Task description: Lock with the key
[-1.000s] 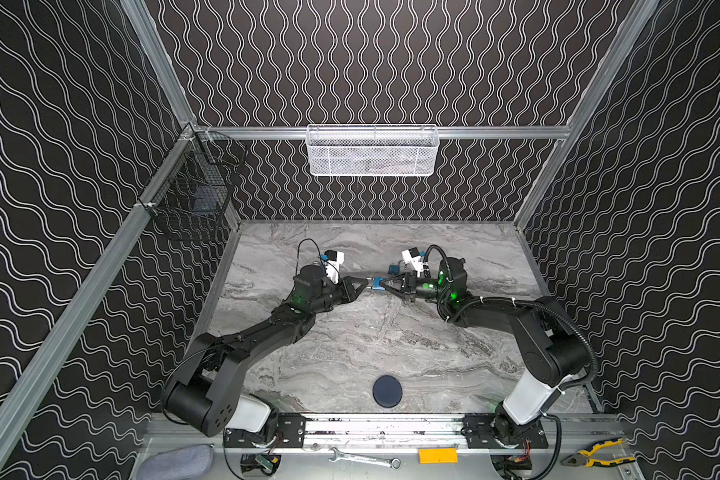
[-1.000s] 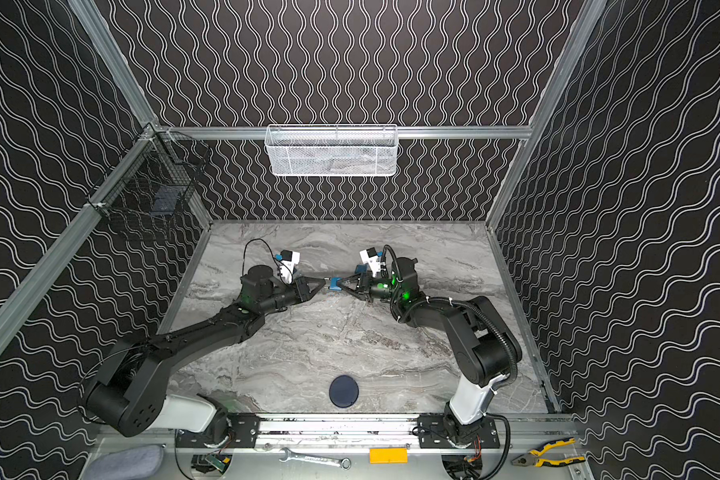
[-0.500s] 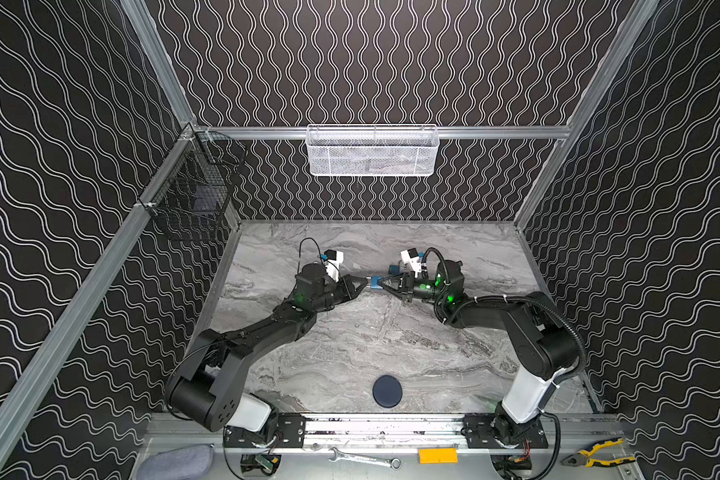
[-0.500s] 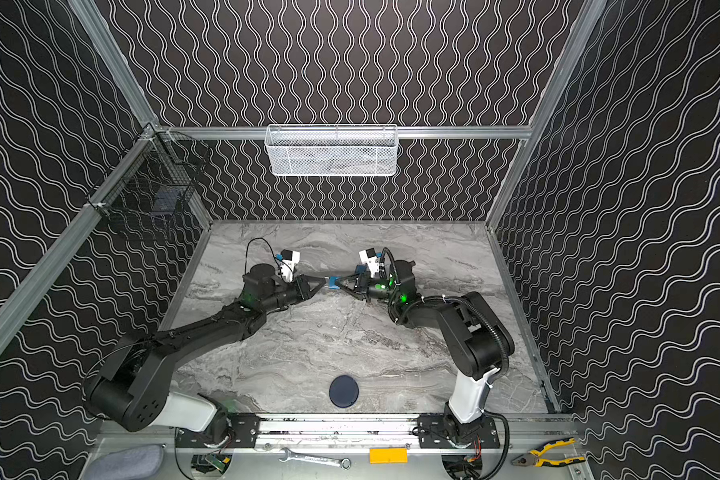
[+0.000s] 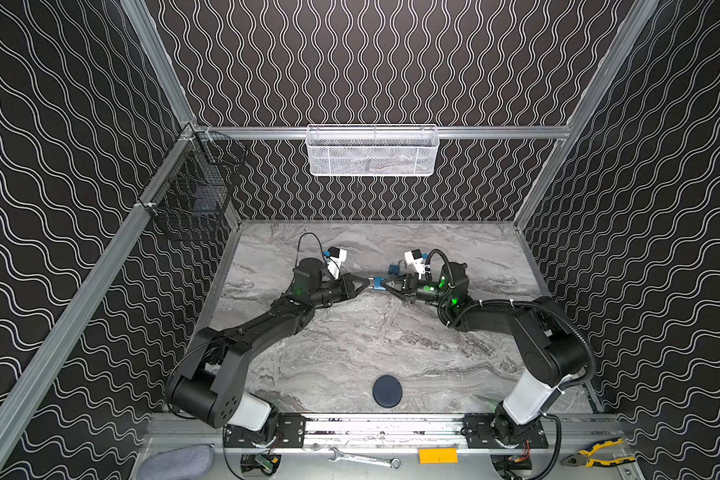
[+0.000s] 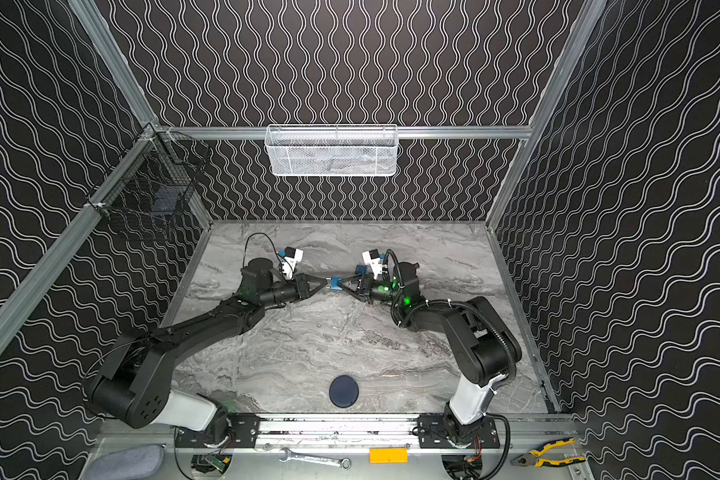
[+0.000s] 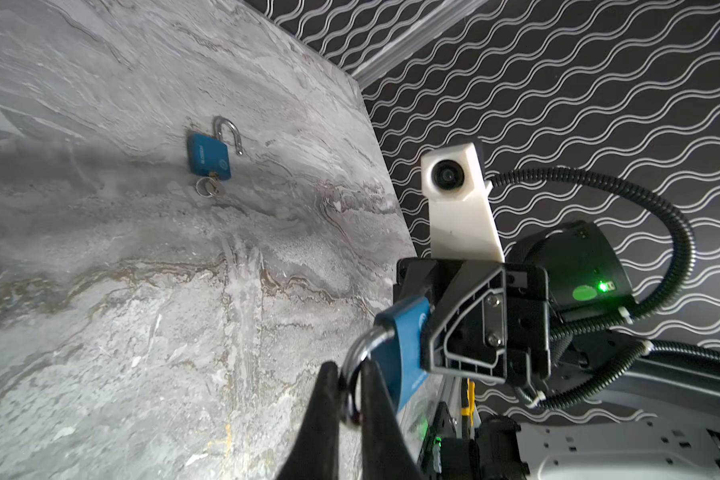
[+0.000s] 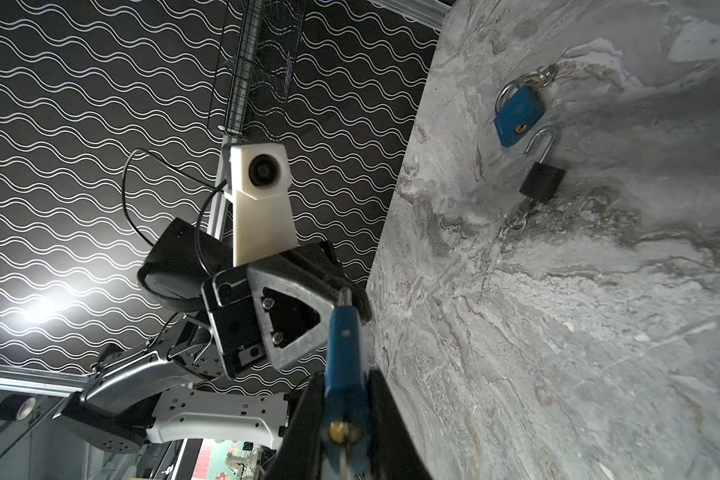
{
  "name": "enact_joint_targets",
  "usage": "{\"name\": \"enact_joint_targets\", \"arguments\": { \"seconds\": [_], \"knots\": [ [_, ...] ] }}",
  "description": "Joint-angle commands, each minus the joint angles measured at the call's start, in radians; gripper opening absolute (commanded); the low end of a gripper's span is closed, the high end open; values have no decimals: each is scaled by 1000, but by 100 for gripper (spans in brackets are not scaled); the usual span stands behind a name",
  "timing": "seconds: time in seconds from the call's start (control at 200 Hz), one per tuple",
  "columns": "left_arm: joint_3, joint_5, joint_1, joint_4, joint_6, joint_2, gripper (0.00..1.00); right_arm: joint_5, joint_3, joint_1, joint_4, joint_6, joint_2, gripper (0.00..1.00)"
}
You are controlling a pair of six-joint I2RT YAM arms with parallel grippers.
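Blue padlock with a silver shackle (image 5: 377, 284) sits between the two grippers over the far half of the grey marble tabletop (image 5: 350, 353), roughly midway left to right. The body lies sideways, shackle pointing left, keyhole end pointing right. The left gripper (image 7: 348, 376) is pinched tight on the shackle loop, one finger on either side of the steel. The right gripper (image 8: 346, 415) has its fingers flanking the blue body really closely, but I can't tell if they're actually squeezing it. A brass key (image 8: 341, 432) pokes out of the keyhole end between those fingers, kinda blurred.

Containers: a white mesh basket (image 5: 373, 151) hangs on the far wall rail, contents too hard to make out. A black wire basket (image 5: 192, 199) on the left wall has a dark boxy thing (image 5: 203, 198) in it.
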Motion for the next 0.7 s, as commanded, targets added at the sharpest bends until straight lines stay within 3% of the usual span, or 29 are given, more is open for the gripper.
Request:
{"name": "enact_joint_targets", "arguments": {
  "seconds": [0.0,0.696],
  "knots": [
    [2,68,5,-83,55,7,0,14,3,-7,169,40,-2,29],
    [4,87,36,18,-15,35,0,27,-72,-7,184,26,13,38]
  ]
}}
